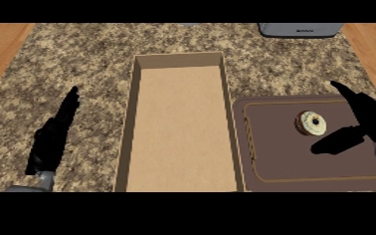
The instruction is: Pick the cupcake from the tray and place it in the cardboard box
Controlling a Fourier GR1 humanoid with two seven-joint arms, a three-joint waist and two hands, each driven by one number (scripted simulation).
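1. Cardboard box (180, 64) serves as the landmark: a long, open-topped box lying on the speckled granite counter (88, 55), its long sides running away from the robot, its tan floor bare.
2. Just right of the box, almost touching its right wall, lies a dark brown tray (294, 169) with a raised rim and a thin lighter line tracing an inner rectangle.
3. Cupcake (311, 123) rests on the tray, right of the box and toward the tray's far half; it shows a pale round top with a darker centre and seems tipped on its side, though that is hard to tell.
4. Right hand (351, 129) hangs over the tray's right part, farther from the box than the cupcake. Its fingers are spread apart: one dark part points up past the tray's far right corner, another reaches back toward the cupcake from just below and to its right. Nothing sits in its grasp, and a small gap separates it from the cupcake.
5. Left hand (53, 137) shows left of the box, over the counter and well apart from the box wall, fingers straight and pointing away from the robot, holding nothing.
6. Beyond the box, up and to its right at the counter's far edge, sits a grey appliance (300, 29), only partly in view.
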